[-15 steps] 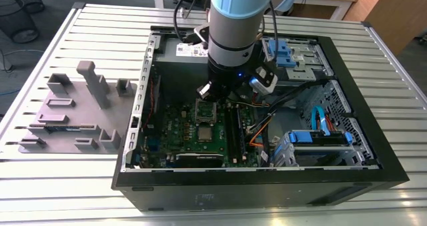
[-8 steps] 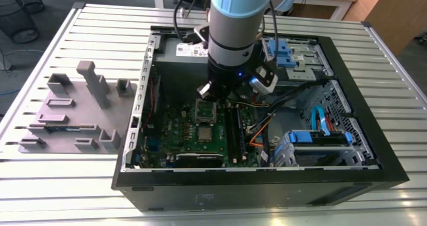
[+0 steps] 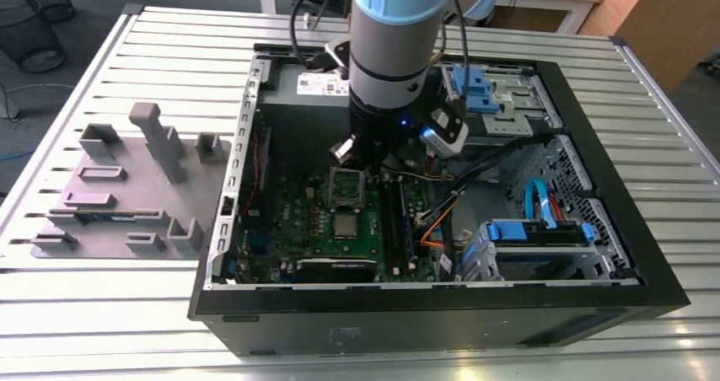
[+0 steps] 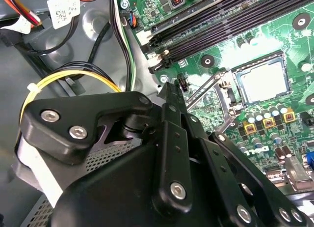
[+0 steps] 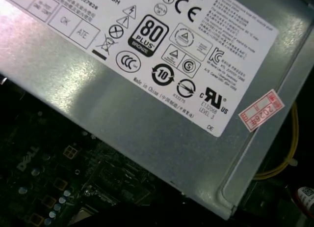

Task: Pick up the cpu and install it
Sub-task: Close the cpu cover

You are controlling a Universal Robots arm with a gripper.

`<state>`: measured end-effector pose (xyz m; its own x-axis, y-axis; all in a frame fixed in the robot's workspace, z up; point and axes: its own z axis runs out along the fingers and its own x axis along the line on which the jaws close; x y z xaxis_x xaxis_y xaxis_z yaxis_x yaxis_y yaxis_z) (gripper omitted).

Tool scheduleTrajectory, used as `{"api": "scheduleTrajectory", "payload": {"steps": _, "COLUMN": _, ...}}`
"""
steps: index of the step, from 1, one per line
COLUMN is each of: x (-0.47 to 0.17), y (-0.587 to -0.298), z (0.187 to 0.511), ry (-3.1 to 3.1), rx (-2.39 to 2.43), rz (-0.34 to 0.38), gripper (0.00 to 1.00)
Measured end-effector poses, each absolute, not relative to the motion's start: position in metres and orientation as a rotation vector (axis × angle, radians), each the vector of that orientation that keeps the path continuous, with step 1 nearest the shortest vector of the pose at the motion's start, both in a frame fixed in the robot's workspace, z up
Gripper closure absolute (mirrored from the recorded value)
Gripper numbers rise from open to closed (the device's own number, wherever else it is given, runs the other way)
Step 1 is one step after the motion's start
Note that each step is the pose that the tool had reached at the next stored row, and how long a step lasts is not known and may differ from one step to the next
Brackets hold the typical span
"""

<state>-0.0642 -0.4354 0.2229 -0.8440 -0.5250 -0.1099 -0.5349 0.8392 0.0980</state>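
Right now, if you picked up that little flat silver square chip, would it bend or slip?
The small flat square silvery chip probably stays stiff: its top looks like solid metal. That smooth, shiny top may be slippery. It looks thin and small, so it is likely light, and lying flat in the green circuit board it shouldn't roll.

cpu (image 4: pixel 262 80): small flat square chip, dull silvery top, bright glare across it in second wrist view. Lies flat, face up, inside dark-rimmed socket (image 4: pixel 234 87) on green board, edges square to rim. Not between jaws, not touched by them; sits well apart, out beyond jaw tips and off to one side. Exterior view: cpu (image 3: pixel 346 223) lower than jaws, nearer camera.
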Motion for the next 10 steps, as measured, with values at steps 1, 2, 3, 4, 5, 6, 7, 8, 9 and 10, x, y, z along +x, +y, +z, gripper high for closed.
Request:
{"api": "scheduleTrajectory", "payload": {"steps": 1, "x": -0.0647, "y": -0.4356, "z": 0.2229, "ry": 2.935, "rx": -0.848, "rz": 0.191, "gripper": 0.89}}
{"api": "scheduleTrajectory", "payload": {"steps": 2, "x": -0.0655, "y": -0.4357, "z": 0.223, "ry": 2.933, "rx": -0.848, "rz": 0.19, "gripper": 0.89}}
{"api": "scheduleTrajectory", "payload": {"steps": 3, "x": -0.0665, "y": -0.4358, "z": 0.223, "ry": 2.931, "rx": -0.848, "rz": 0.189, "gripper": 0.89}}
{"api": "scheduleTrajectory", "payload": {"steps": 4, "x": -0.0674, "y": -0.4358, "z": 0.2231, "ry": 2.928, "rx": -0.848, "rz": 0.187, "gripper": 0.89}}
{"api": "scheduleTrajectory", "payload": {"steps": 5, "x": -0.068, "y": -0.4358, "z": 0.2234, "ry": 2.926, "rx": -0.848, "rz": 0.186, "gripper": 0.89}}
{"api": "scheduleTrajectory", "payload": {"steps": 6, "x": -0.0684, "y": -0.4359, "z": 0.2238, "ry": 2.925, "rx": -0.848, "rz": 0.185, "gripper": 0.89}}
{"api": "scheduleTrajectory", "payload": {"steps": 7, "x": -0.0687, "y": -0.4359, "z": 0.2244, "ry": 2.923, "rx": -0.849, "rz": 0.185, "gripper": 0.89}}
{"api": "scheduleTrajectory", "payload": {"steps": 8, "x": -0.0691, "y": -0.4359, "z": 0.2251, "ry": 2.921, "rx": -0.849, "rz": 0.184, "gripper": 0.89}}
{"api": "scheduleTrajectory", "payload": {"steps": 9, "x": -0.0695, "y": -0.4359, "z": 0.2257, "ry": 2.919, "rx": -0.849, "rz": 0.183, "gripper": 0.89}}
{"api": "scheduleTrajectory", "payload": {"steps": 10, "x": -0.0701, "y": -0.4359, "z": 0.2263, "ry": 2.917, "rx": -0.849, "rz": 0.182, "gripper": 0.89}}
